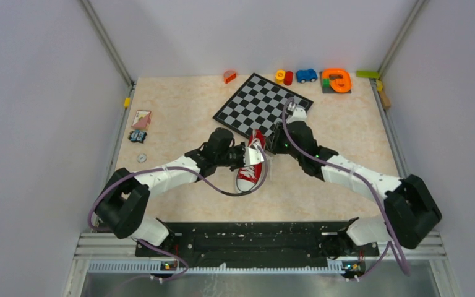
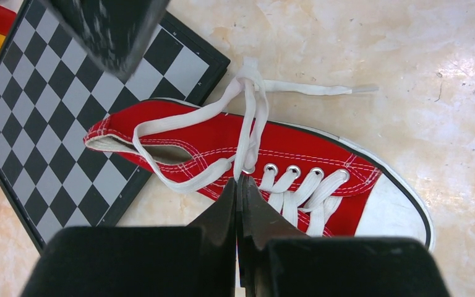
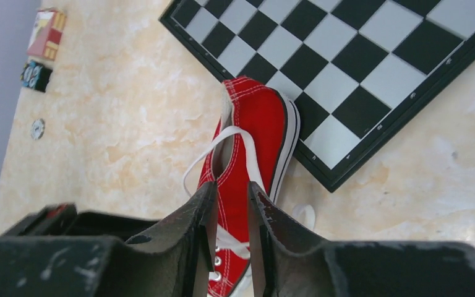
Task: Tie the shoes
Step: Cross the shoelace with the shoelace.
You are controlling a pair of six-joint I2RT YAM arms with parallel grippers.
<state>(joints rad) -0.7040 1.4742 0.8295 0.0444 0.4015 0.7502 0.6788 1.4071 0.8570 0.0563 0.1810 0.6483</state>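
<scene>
One shoe [image 1: 248, 170] only, red with a white toe cap, lying on the table [image 1: 179, 111] between the two arms, heel at the near edge of the chessboard [image 1: 253, 102], toe toward the arm bases. Laced through the eyelets but not tied: white laces [image 2: 247, 117] crossed into a loose twist just beside the shoe, one slack loop over the opening, one free end trailing across the table. Judged as early in the task, with no bow formed and the loops, the pull-through and the tightening all left to do. Left gripper [image 2: 237, 182] closed tight, seemingly pinching the lace strands at its tips by the top eyelet. Right gripper [image 3: 232, 198] parted by a narrow gap above the shoe's opening, nothing plainly held. No container in any view, hence nothing inside one.
</scene>
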